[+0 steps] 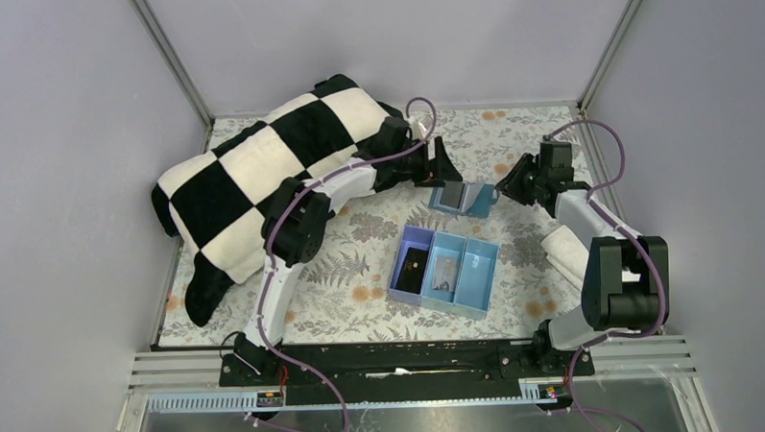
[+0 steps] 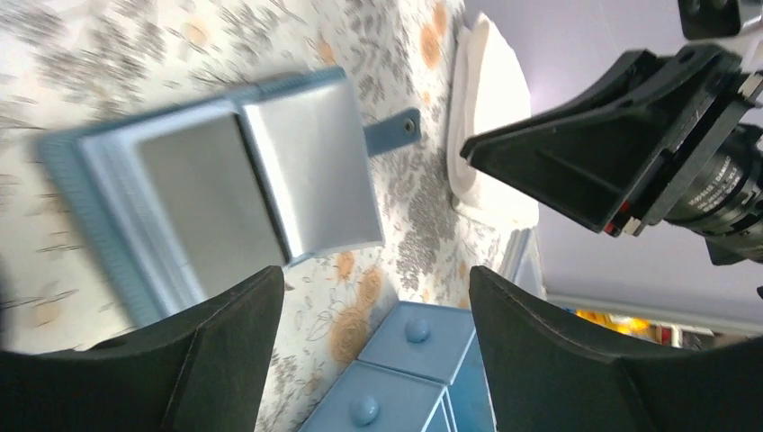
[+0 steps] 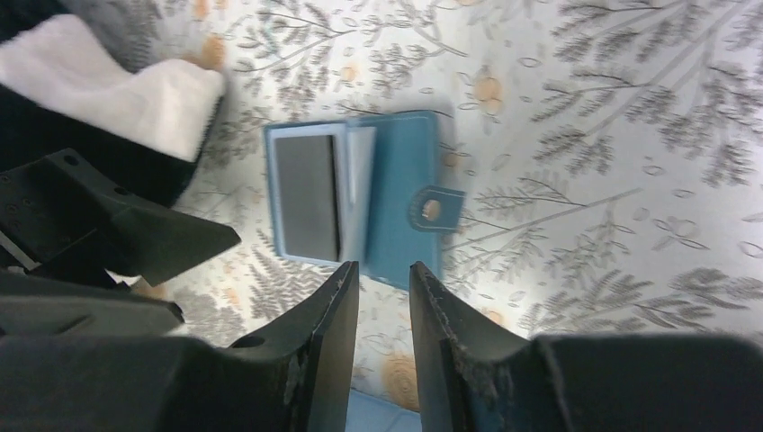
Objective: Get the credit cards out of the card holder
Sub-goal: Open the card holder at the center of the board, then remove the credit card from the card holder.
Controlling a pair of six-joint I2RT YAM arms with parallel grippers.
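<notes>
Two-panel blue card holder (image 3: 400, 207) lies open.

- Card holder (image 3: 400, 207), centre of frame: teal-blue, strap to match.
- Credit cards (image 3: 306, 196) in it: flat dull grey.
- Tray (image 1: 445, 269), centre right: light blue.
- Blanket (image 1: 262, 172), upper left: black-and-white chequerboard.
- Table cover (image 1: 361, 255): white, printed with grey ferns and small orange flowers.
- Arms (image 1: 271, 297): white links, black joints.
- Walls (image 1: 69, 140): pale lilac-grey.

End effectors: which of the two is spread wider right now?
The left end effector: its fingers stand wide apart, while the right end effector shows only a narrow gap. Neither grips the card holder.
</notes>
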